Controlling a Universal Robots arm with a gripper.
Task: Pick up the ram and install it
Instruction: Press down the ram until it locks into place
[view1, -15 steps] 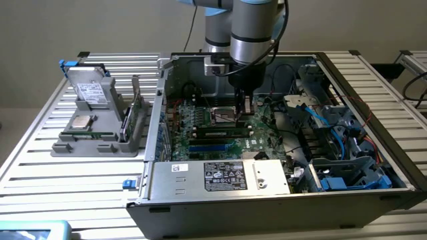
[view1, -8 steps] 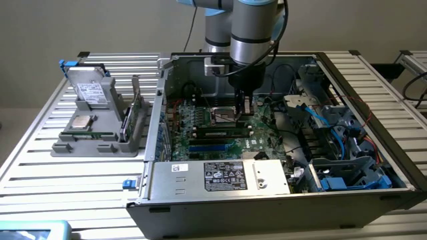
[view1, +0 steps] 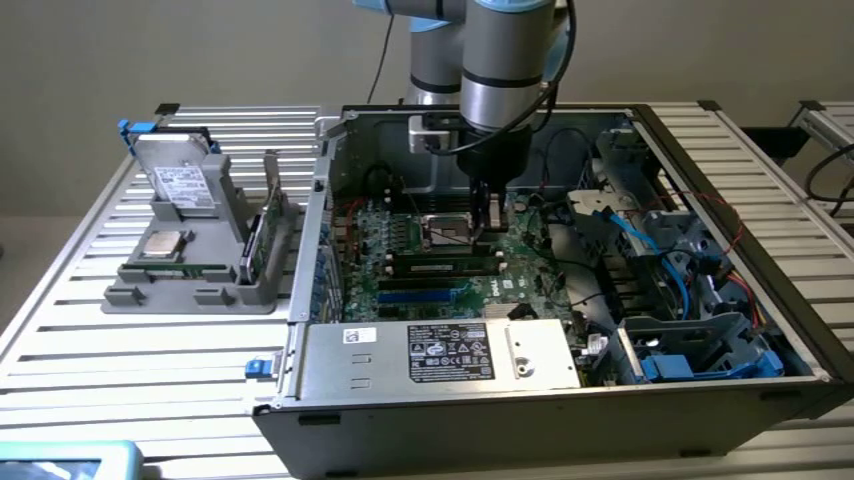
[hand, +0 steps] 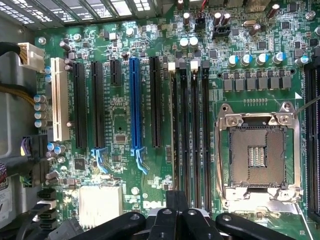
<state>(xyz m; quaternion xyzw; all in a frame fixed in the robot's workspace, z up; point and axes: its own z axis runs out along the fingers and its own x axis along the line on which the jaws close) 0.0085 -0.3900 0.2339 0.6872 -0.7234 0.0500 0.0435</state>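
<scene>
Ram (view1: 180, 268), a long thin green circuit-board stick, seems to lie flat along the front ledge of the grey plastic parts tray (view1: 134, 296). The tray sits on the slatted metal table (view1: 147, 350), at 9 o'clock from the open black computer case (view1: 747, 200) in the exterior view. A larger green card (view1: 274, 228) stands upright at the tray's 3 o'clock edge. The black two-finger gripper (view1: 490, 225) hangs inside the case, well apart from the stick and at about 3 o'clock from it. Its fingers are clenched together with nothing between them. In the wrist view the gripper (hand: 176, 201) hovers above the green motherboard (hand: 120, 125), over the ends of the four long black memory slots (hand: 190, 135), beside the silver-framed processor socket (hand: 257, 150).
</scene>
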